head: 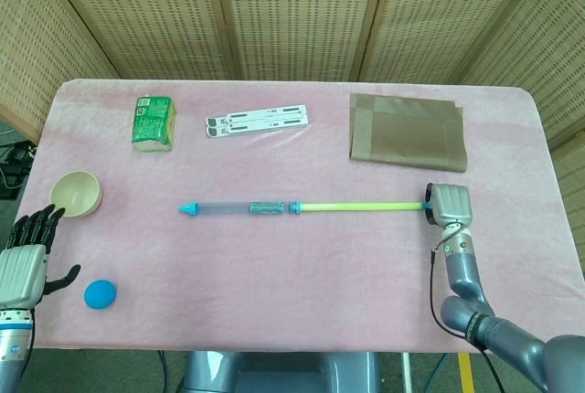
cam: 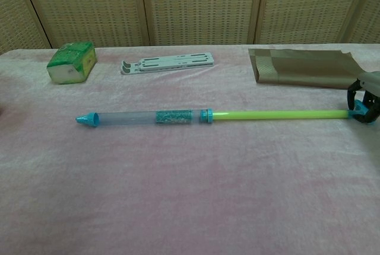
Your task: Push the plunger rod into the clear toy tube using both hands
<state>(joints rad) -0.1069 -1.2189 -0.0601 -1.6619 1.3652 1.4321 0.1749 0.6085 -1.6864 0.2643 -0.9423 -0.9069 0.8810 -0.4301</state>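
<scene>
A pink cloth-covered table (head: 302, 274) stands before woven cane screens. Nearest the robot, at the front left corner, the left hand (head: 23, 260) hovers with its dark fingers spread and holding nothing, a blue ball (head: 100, 293) just beside it and a cream bowl (head: 76, 193) a little farther back. At the front right, the right hand (head: 446, 205) rests its fingers curled about the blue T-handle of the plunger rod (head: 361, 207); the chest view shows them hooked round it, though how firm the grip is I cannot tell. The toy lies across the middle of the table, its long axis running left to right: the yellow-green rod extends leftward from the right hand into the clear toy tube (head: 239, 207), whose blue nozzle tip points toward the robot's left. The rod looks mostly drawn out. The right hand is at the toy; the left is well apart from the tube and would have to travel inward to brace it. Along the far edge lie a green carton (head: 153, 122), a white folding stand (head: 258, 122) and a brown folded cloth (head: 407, 131).
</scene>
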